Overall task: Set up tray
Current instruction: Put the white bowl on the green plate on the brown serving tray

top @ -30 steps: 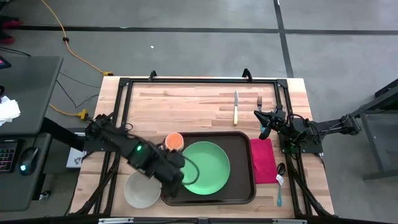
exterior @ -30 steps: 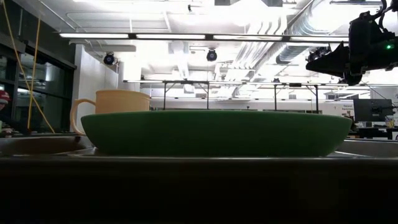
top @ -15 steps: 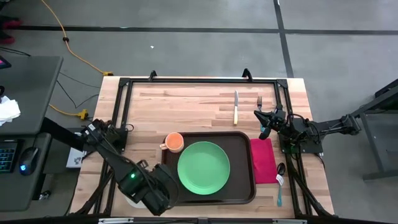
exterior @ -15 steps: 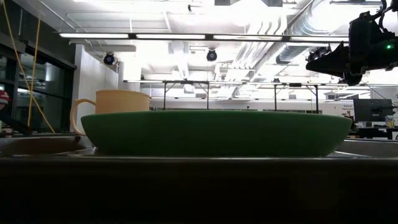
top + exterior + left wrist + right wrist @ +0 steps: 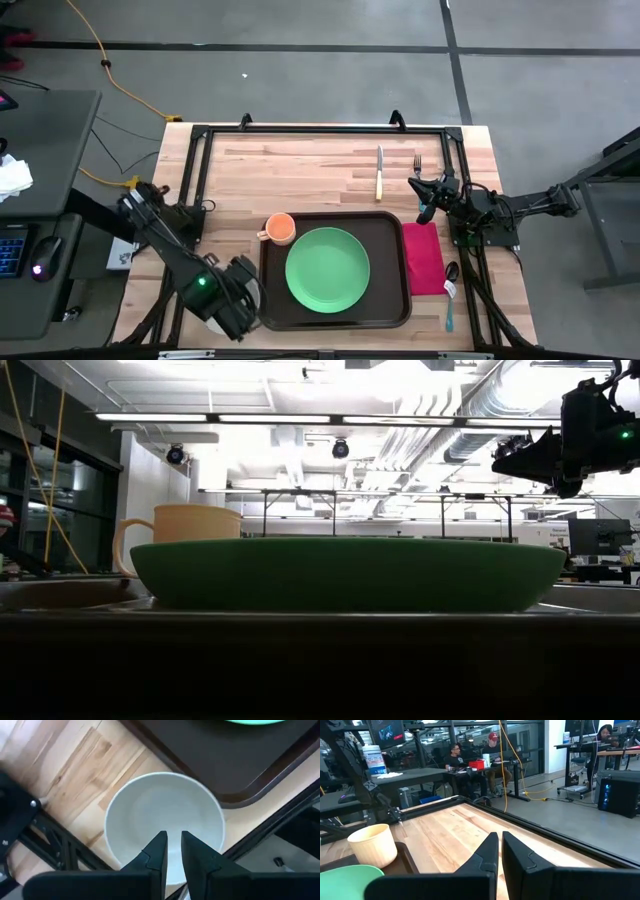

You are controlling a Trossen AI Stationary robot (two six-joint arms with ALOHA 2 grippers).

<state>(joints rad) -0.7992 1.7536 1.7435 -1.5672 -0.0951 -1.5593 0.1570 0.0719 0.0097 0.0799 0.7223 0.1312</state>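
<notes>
Left gripper [image 5: 171, 851] poised over white bowl [image 5: 165, 827], fingers a narrow gap apart, clamped on nothing. Brown tray [image 5: 390, 290] just beside, off bowl's rim, carrying green plate [image 5: 327, 270]; orange cup [image 5: 279, 229] on tray's far corner. Right gripper [image 5: 498, 851] pressed together, parked over fork.

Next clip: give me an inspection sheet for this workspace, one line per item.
Surface: wooden table inside a black frame.
Job's things: brown tray holding a green plate.
Clutter: orange cup on the tray; white bowl off its corner; knife, fork, red napkin, spoon.
Grippers: left gripper over the bowl, fingers slightly apart, holding nothing; right gripper shut, waiting above the fork.
Cables: yellow cord on the floor.
Surroundings: desk alongside; people seated behind.
</notes>
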